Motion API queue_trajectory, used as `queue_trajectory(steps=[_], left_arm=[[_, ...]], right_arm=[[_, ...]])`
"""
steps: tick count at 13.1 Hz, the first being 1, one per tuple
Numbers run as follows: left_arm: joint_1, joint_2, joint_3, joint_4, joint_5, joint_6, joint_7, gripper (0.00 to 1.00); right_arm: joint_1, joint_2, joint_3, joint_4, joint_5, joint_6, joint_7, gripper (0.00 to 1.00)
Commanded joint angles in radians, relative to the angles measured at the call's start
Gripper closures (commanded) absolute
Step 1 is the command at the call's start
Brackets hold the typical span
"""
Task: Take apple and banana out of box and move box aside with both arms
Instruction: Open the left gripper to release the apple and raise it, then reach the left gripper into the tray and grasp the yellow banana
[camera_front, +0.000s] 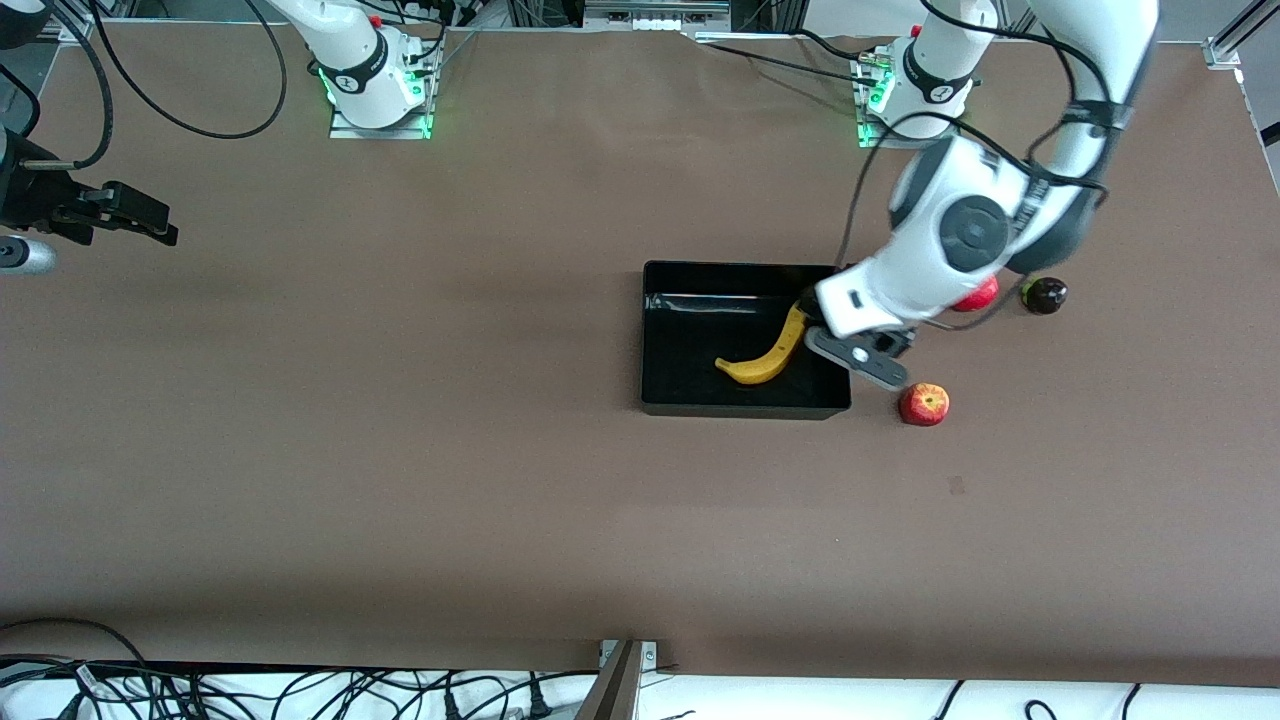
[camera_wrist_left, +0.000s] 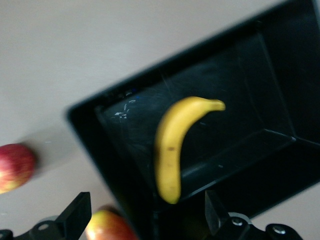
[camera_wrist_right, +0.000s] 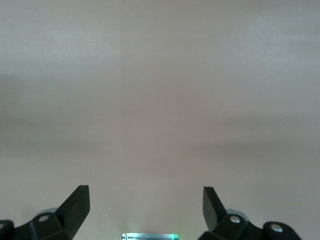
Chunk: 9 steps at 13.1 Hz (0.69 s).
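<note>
Black jaws on the left gripper (camera_wrist_left: 145, 219) stand wide apart and hold nothing. It hangs at mid-frame in the front view, over the box (camera_front: 660, 400) wall at the left arm's end. In the left wrist view one fingertip (camera_wrist_left: 76, 207) sits outside that wall and the other over the box floor, so the jaws straddle the rim. Main risk: a straight descent from here would land a finger on the wall, tipping or shoving the box. The banana (camera_front: 765, 358) is not yet out. It lies on the box floor with one end just under the gripper. A pinch that close to the tip would probably let it swing or slip, and the glossy floor gives it little to brace against. The apple (camera_front: 924, 404) is already on the table, just beside the box corner and lower in the frame. A shoved box or a sweeping finger could set it rolling. A red fruit (camera_front: 985, 292), partly hidden by the arm, and a dark round fruit (camera_front: 1043, 295) crowd the same end. The right gripper (camera_wrist_right: 145, 215) waits, jaws apart, over bare table at the frame's left edge on the right arm's end, well away from the box. That makes a long reach for the two-arm move, with a mistimed push likely to skew the box.
</note>
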Motion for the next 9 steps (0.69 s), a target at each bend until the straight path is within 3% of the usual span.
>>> queue_trajectory(steps=[1,3,5,9], left_arm=[[-0.034,0.014,0.016,-0.139,-0.005,0.205,0.054,0.0],[-0.044,0.074,0.018,-0.185,0.033,0.325,0.106,0.0],[-0.065,0.108,0.018,-0.186,0.096,0.35,0.108,0.0],[-0.082,0.2,0.019,-0.184,0.109,0.434,0.094,0.0]], right_arm=[[-0.011,-0.001,0.007,0.004,0.02,-0.013,0.001,0.0],[-0.011,-0.001,0.007,0.006,0.02,-0.013,0.001,0.0],[-0.011,-0.001,0.007,0.006,0.02,-0.013,0.001,0.0],[-0.011,-0.001,0.007,0.004,0.02,-0.011,0.001,0.0]])
